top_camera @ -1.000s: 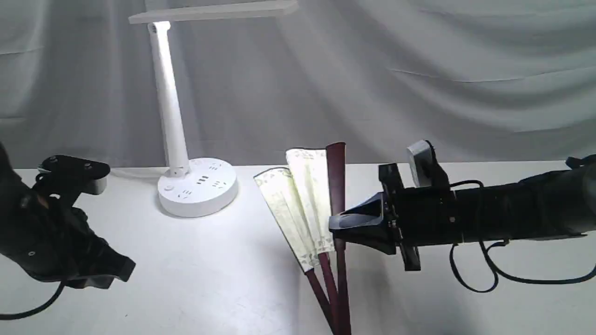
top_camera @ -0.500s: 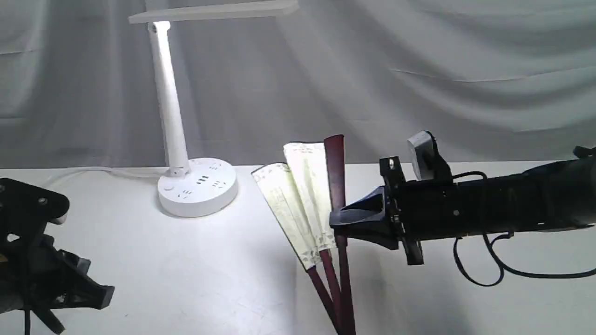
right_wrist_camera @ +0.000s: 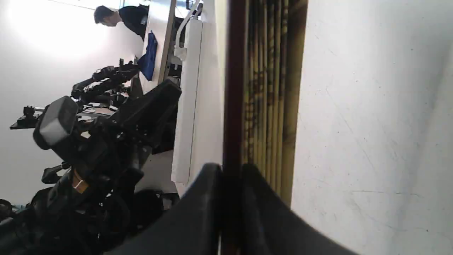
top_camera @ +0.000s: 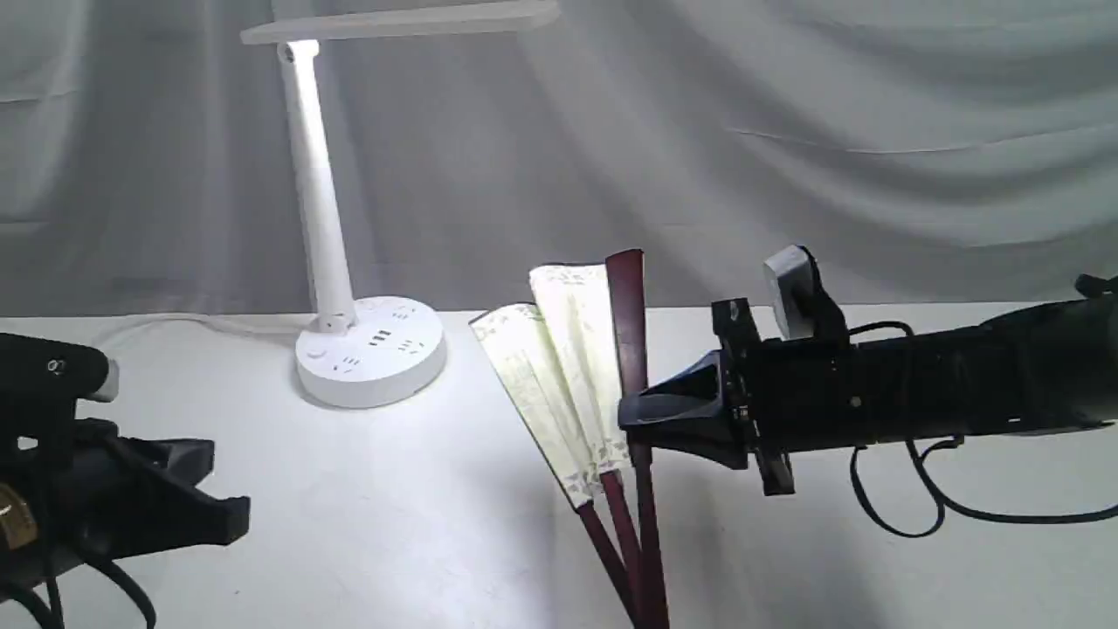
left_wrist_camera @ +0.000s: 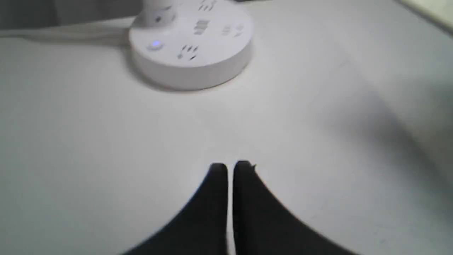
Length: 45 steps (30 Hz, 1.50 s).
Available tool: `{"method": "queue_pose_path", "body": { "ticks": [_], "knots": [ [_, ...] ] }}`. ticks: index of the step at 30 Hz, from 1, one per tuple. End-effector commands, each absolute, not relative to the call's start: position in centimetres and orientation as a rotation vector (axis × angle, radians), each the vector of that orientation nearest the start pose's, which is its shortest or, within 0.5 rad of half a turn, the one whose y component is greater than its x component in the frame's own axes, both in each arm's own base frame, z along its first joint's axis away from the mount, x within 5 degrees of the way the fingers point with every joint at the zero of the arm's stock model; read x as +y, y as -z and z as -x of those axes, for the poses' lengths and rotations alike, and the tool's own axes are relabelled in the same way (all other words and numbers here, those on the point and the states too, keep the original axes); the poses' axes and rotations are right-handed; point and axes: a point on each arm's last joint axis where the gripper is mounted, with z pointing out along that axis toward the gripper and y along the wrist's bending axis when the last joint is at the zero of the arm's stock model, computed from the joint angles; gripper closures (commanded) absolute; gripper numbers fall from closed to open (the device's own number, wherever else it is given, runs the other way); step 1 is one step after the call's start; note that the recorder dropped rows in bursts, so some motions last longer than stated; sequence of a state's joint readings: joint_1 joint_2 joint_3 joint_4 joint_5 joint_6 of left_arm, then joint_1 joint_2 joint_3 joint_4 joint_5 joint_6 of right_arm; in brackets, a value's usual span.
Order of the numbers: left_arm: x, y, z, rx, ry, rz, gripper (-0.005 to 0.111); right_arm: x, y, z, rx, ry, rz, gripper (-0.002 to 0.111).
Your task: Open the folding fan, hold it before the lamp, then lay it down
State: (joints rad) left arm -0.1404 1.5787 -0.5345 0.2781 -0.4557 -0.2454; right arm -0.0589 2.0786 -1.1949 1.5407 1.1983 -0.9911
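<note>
The folding fan [top_camera: 568, 376] has a cream pleated leaf with a faint patterned border and dark edging, over dark maroon ribs [top_camera: 627, 314]. The lamp [top_camera: 316, 201] is plain white, its base dotted with dark sockets and one blue light; the table [top_camera: 393, 524] is white; the backdrop cloth [top_camera: 830, 131] pale grey; the left gripper [left_wrist_camera: 230, 169] and right gripper [top_camera: 629, 418] black.

Exterior camera sits raised, looking down at a slant across the tabletop [top_camera: 393, 542] toward the draped backdrop [top_camera: 786, 175], lamp [top_camera: 319, 218] at its left. Left wrist camera peers down close past the left end effector [left_wrist_camera: 230, 169] at the lamp's base, which the exterior view shares. Right wrist camera, rolled sideways, sits tight behind the right end effector [right_wrist_camera: 231, 170] on the folding fan [right_wrist_camera: 269, 88], facing the left arm [right_wrist_camera: 99, 141].
</note>
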Motion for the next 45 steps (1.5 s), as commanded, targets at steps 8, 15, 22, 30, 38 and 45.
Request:
{"method": "queue_pose_path", "body": {
  "ticks": [8, 15, 22, 30, 38, 45],
  "knots": [
    [-6.2, -17.4, -27.7, 2.018, 0.555, 0.046, 0.096, 6.3, -16.9, -38.6, 2.253, -1.668, -0.045, 0.108],
    [-7.4, -14.7, -28.5, 2.012, 0.857, 0.247, 0.066, 6.3, -16.8, -38.5, 2.265, -1.660, -0.028, 0.108],
    [-8.7, -12.8, -30.0, 1.917, 1.255, 0.488, 0.066, 6.3, -16.8, -38.5, 2.263, -1.653, -0.012, 0.108],
    [-11.2, -11.7, -33.7, 1.931, 1.600, 0.419, 0.065, 6.3, -16.8, -38.5, 2.264, -1.651, -0.007, 0.108],
    [-11.7, -10.1, -36.1, 1.930, 1.688, 0.477, 0.065, 6.3, -16.8, -38.5, 2.260, -1.653, -0.011, 0.108],
    [-13.2, -8.6, -36.6, 1.963, 1.729, 0.486, 0.065, 6.3, -16.8, -38.5, 2.260, -1.653, -0.011, 0.108]
  ]
}}
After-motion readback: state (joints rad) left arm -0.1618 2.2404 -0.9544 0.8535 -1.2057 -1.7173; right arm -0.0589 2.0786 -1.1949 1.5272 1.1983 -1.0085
